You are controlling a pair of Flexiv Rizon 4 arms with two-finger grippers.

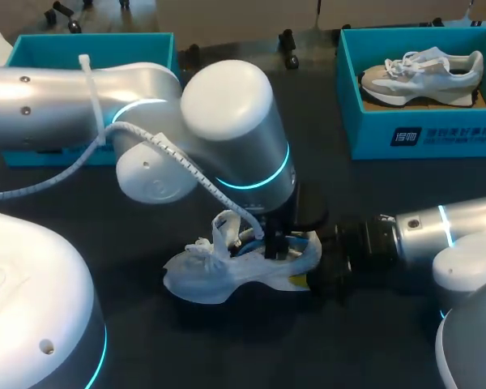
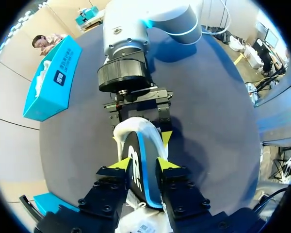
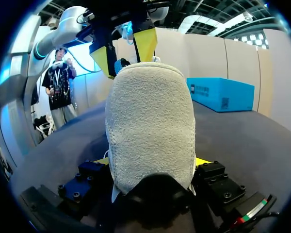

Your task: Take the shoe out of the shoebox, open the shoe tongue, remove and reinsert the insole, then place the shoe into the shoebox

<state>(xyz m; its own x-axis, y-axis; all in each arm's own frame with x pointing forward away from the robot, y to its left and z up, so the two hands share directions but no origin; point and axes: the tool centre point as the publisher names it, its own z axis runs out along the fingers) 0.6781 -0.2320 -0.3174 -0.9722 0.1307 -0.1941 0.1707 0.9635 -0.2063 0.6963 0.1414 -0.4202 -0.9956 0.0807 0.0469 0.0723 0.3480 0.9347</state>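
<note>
You are about midway, by my reading. The teal shoebox (image 1: 421,134) well off beyond your right pincer (image 1: 314,271) holds a different, beige shoe (image 1: 421,73), and a second teal box (image 1: 89,44) sits far behind your left arm (image 1: 227,105). The taking-out is done: the white shoe (image 1: 198,275) lies on its sole on the table (image 1: 373,194), right under your left pincer (image 2: 144,166), its heel in the right one. The insole (image 2: 136,179) step is in hand. The dark, blue-edged insole stands on edge between the left fingers (image 2: 120,164), partly up out of the shoe's mouth. I cannot tell whether it is coming out or going back in. Seating it and boxing the shoe are left to do.

Your left arm crosses in from its side and turns its wrist straight down over the shoe's opening. Its pincer is closed down narrow, both yellow tips pressed on the insole's two faces. Your right arm (image 1: 445,223) lies low and nearly level along the table. Its pincer is spread to the heel's width and clamps the grey heel from both sides, the fingertips (image 3: 202,161) just showing past it
</note>
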